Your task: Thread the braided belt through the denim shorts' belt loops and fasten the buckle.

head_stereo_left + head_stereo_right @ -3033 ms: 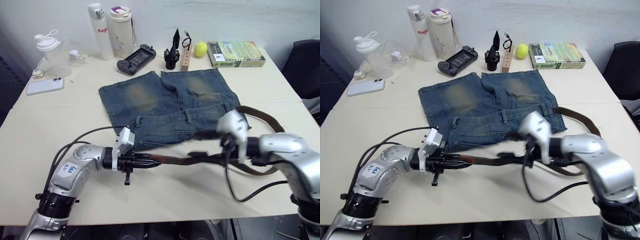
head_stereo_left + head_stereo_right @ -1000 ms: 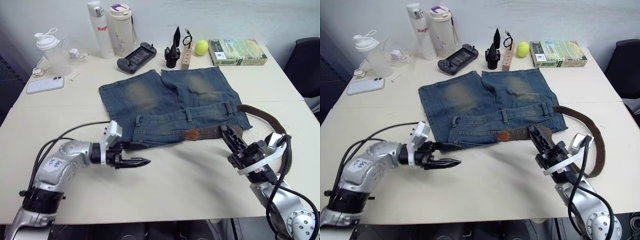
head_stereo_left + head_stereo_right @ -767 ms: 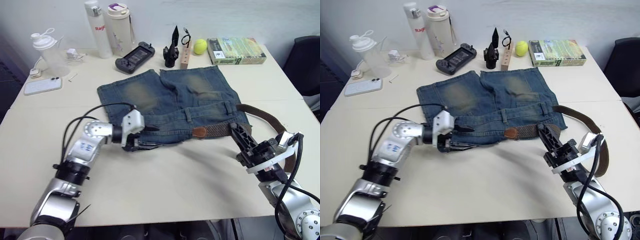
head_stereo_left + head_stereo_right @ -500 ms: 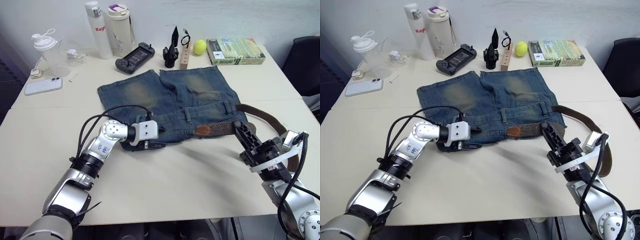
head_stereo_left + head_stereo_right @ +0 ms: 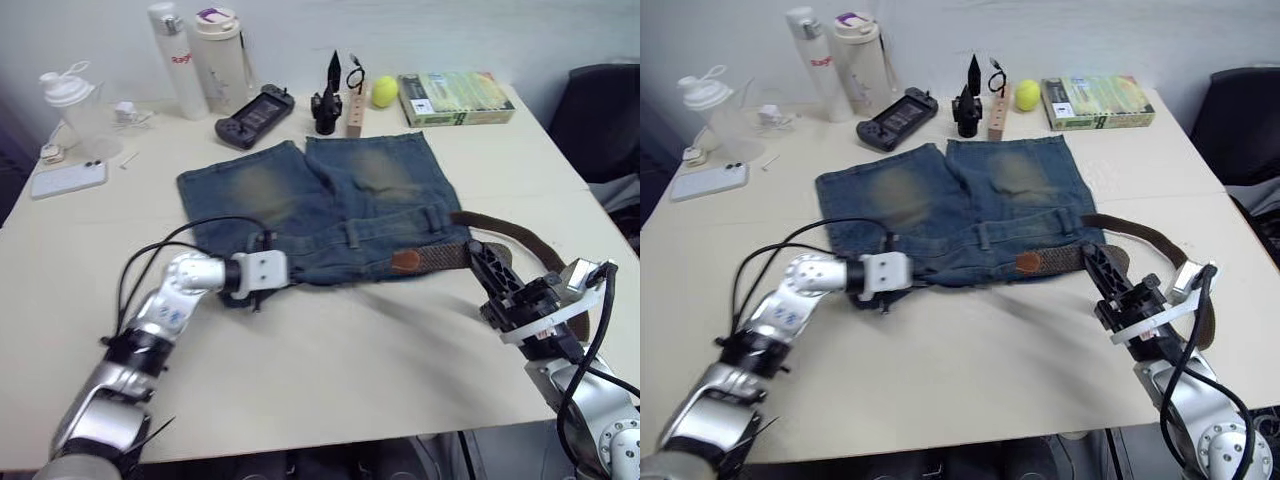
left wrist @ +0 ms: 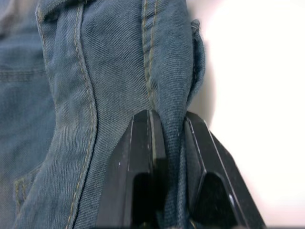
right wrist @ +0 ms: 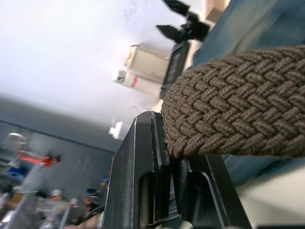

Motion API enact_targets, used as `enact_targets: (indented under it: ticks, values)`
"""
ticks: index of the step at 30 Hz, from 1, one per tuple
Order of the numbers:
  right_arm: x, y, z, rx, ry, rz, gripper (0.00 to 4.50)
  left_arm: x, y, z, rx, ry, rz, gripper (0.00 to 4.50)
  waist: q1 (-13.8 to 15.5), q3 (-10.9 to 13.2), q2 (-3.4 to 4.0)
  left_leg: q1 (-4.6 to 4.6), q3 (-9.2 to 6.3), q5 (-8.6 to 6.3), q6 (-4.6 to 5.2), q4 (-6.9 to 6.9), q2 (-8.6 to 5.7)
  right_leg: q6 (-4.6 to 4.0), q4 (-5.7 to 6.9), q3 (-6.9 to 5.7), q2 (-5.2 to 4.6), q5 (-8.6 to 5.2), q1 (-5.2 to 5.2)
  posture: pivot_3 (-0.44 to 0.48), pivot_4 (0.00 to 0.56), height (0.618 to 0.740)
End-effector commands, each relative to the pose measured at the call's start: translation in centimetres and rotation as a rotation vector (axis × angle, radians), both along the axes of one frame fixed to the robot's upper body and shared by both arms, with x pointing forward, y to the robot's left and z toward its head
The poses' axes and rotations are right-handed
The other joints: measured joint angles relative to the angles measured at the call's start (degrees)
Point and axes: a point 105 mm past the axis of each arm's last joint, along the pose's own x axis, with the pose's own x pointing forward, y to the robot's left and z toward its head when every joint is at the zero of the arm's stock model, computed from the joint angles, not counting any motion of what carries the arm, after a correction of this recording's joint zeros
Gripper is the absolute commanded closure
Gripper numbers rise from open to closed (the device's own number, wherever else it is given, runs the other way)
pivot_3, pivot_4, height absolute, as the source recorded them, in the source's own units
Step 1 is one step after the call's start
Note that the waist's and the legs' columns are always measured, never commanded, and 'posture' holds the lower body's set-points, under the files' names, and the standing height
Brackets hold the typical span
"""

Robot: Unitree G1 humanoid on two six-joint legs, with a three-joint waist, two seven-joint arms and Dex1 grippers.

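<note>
The denim shorts point(image 5: 320, 200) lie flat mid-table, waistband toward me. My left gripper point(image 6: 169, 119) is shut on a fold of denim at the waistband's left corner point(image 5: 285, 272). The braided belt's end is held up in front of the waistband's right part, its tan tip point(image 5: 405, 262) free above the denim. My right gripper point(image 5: 480, 252) is shut on the woven strap point(image 7: 228, 114) just right of the shorts. From there the strap point(image 5: 515, 232) curves off behind that arm. Two belt loops point(image 5: 352, 234) point(image 5: 432, 216) show on the waistband. The buckle is hidden.
Along the table's far edge stand two bottles point(image 5: 172, 60), a shaker cup point(image 5: 72, 110), a phone point(image 5: 68, 180), a game controller point(image 5: 250, 105), a black stand point(image 5: 325, 95), a wooden block point(image 5: 355, 100), a tennis ball point(image 5: 384, 91) and a box point(image 5: 455, 97). A black chair point(image 5: 600, 110) stands at the right.
My left gripper has moved from the belt's tip to the waistband's left corner and closed on the denim. The right gripper has closed on the belt. The camera has shifted.
</note>
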Motion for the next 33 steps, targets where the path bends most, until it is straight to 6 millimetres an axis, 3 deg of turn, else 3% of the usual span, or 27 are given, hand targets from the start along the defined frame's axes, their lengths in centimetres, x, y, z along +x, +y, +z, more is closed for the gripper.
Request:
enact_targets:
  ticks: [1,7,14,15,18,24,33]
  values:
    - [-0.3,-1.2,2.5,-0.042,-0.071,-0.034,4.50,-2.2,4.0,1.1,-0.010,0.025,0.095,4.28,-0.59,0.01,0.02,0.00,0.00,0.00,0.00,-0.04,0.00,0.00,-0.04,0.01,-0.02,0.00,0.00,0.000,0.150,0.724]
    - [-0.1,-1.1,3.0,-0.084,-0.053,-0.010,4.50,-4.4,6.3,-0.5,0.050,0.063,0.123,4.28,-0.44,0.01,0.01,0.01,-0.03,0.00,0.00,-0.03,-0.02,0.00,-0.06,-0.01,-0.07,0.00,0.03,0.000,0.150,0.724]
    - [0.5,-1.1,2.4,-0.109,-0.017,0.011,4.50,-4.6,6.0,-0.2,-0.020,0.071,0.127,4.28,0.68,0.01,0.01,0.02,-0.06,-0.03,-0.01,-0.02,-0.05,0.00,-0.10,-0.01,-0.11,0.00,0.04,0.000,0.150,0.724]
    - [0.8,-1.2,2.3,-0.116,-0.007,0.011,4.50,-4.8,6.0,0.0,-0.039,0.088,0.123,3.27,0.79,0.01,0.01,0.02,-0.05,-0.03,-0.01,-0.02,-0.05,0.00,-0.10,-0.01,-0.11,0.00,0.03,0.000,0.150,0.724]
    - [1.4,-1.2,2.3,-0.132,0.004,0.024,4.50,-5.7,5.8,0.9,-0.087,0.152,0.093,2.65,0.80,0.01,0.01,0.02,-0.05,-0.02,-0.01,-0.02,-0.05,0.00,-0.09,-0.01,-0.11,0.00,0.03,0.000,0.150,0.724]
    - [4.0,0.1,2.4,-0.223,0.013,0.077,4.50,-6.5,4.5,6.4,-0.391,0.315,0.044,2.65,0.78,0.01,0.01,0.02,-0.04,-0.02,-0.01,-0.02,-0.05,0.00,-0.05,-0.01,-0.10,0.00,0.03,0.000,0.150,0.724]
    - [6.5,0.9,0.6,-0.390,0.052,0.103,4.50,-6.4,2.7,6.9,-0.485,0.333,0.086,2.65,0.83,0.04,0.05,-0.06,-0.03,-0.01,-0.02,0.16,-0.08,0.00,0.02,-0.04,-0.06,0.00,0.05,0.000,0.150,0.724]
